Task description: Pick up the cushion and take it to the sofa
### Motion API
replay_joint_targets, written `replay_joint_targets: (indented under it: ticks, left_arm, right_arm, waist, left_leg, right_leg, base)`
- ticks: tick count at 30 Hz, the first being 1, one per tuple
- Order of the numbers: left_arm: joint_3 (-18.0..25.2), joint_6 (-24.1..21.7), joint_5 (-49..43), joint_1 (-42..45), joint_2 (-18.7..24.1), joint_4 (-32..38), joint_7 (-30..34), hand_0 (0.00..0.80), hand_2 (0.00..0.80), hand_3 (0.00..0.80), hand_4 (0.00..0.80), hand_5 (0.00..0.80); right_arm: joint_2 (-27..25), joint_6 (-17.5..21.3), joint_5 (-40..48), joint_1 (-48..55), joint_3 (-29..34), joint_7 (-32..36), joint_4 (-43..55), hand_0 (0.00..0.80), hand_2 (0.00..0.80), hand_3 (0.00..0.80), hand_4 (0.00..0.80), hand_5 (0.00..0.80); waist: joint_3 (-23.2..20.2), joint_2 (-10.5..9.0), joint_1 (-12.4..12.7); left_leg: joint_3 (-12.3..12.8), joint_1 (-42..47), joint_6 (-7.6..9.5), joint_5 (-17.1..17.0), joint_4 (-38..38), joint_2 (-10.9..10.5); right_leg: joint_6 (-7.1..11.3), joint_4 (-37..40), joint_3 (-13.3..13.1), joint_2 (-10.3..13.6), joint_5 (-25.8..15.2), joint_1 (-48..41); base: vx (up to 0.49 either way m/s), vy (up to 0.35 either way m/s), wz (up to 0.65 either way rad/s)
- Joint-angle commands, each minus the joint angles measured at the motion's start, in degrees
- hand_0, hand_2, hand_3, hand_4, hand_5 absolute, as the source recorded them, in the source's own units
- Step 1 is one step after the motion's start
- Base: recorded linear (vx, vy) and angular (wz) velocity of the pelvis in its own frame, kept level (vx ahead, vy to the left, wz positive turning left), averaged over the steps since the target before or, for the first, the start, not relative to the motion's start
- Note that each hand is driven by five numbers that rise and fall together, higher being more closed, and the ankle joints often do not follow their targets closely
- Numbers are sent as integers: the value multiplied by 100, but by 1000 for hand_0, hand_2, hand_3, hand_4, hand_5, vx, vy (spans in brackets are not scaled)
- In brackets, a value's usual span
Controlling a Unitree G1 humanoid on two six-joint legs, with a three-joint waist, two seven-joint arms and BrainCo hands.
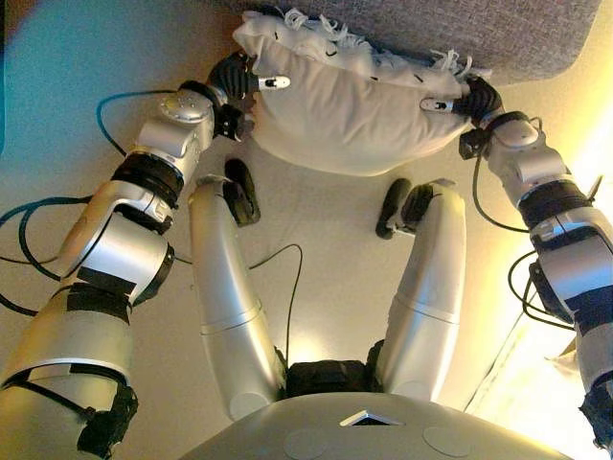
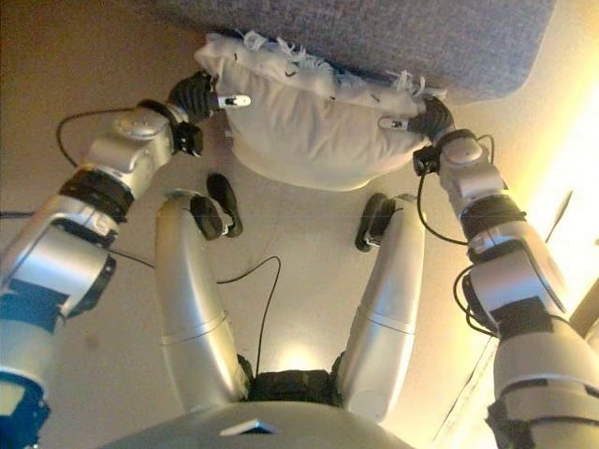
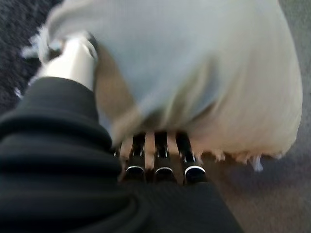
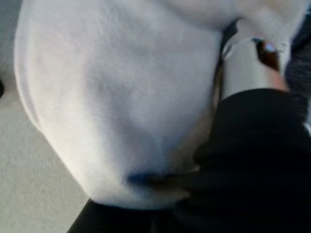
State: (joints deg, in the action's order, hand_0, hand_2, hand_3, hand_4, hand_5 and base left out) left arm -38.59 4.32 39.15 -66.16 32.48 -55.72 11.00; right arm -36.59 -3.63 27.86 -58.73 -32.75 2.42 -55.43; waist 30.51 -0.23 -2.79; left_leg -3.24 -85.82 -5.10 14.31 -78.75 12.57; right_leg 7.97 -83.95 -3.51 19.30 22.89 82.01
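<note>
A white cushion [image 1: 345,115] with a fringed edge rests between my two hands, against the front edge of the grey sofa [image 1: 460,29]. My left hand [image 1: 235,77] is closing on its left end, thumb [image 3: 73,60] on top and fingers [image 3: 163,160] underneath. My right hand [image 1: 474,96] is starting to close on the right end, thumb [image 4: 245,68] pressed on the cloth, its fingers hidden under the cushion [image 4: 121,97]. The cushion's fringe touches the sofa's fabric.
The sofa's grey seat [image 2: 421,37] runs across the far side of the head views. Beige floor [image 1: 326,220] lies below the cushion. A bright lit strip [image 1: 536,383] runs along the right side.
</note>
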Motion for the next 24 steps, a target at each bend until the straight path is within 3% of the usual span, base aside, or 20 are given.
replay_joint_targets:
  ticks: [1,9,14,19,24]
  left_arm:
    - [-141,-358,126,-366,-371,-61,327,800,800,800,800,800]
    - [-73,-589,184,-319,-316,-40,304,800,800,800,800,800]
    - [276,-1153,465,-58,-266,281,41,800,800,800,800,800]
    - [856,-1617,174,690,-331,1208,-602,800,800,800,800,800]
    - [1571,-2407,-254,1544,-585,1974,-1014,800,800,800,800,800]
  right_arm:
    - [204,-8,-268,-383,-121,-350,-266,800,800,800,800,800]
    - [197,-43,-330,-407,-92,-747,-132,800,800,800,800,800]
    - [199,167,-157,-199,146,-1197,252,800,800,800,800,800]
    - [245,670,-34,490,628,-1785,1525,800,800,800,800,800]
    - [652,1839,700,1537,1431,-1456,2425,800,800,800,800,800]
  waist:
    - [-71,51,-50]
    - [-71,67,-46]
    - [-71,52,-28]
    - [-71,4,-1]
    - [-71,-7,-30]
  left_leg:
    - [195,105,118,435,-52,155]
    - [204,142,87,393,23,184]
    - [181,350,21,333,262,184]
    - [218,1152,-170,21,1295,183]
    - [286,2239,-332,-444,2591,162]
  right_leg:
    - [-247,1029,13,122,-1088,19]
    - [-257,1127,61,128,-1125,-29]
    - [-252,1292,128,78,-1120,-236]
    - [-172,1964,313,-126,-1265,-989]
    - [-59,2845,395,-364,-1452,-2051]
  base:
    - [0,0,0]
    - [0,0,0]
    - [-8,-14,-1]
    - [-26,-26,-4]
    - [-3,0,-1]
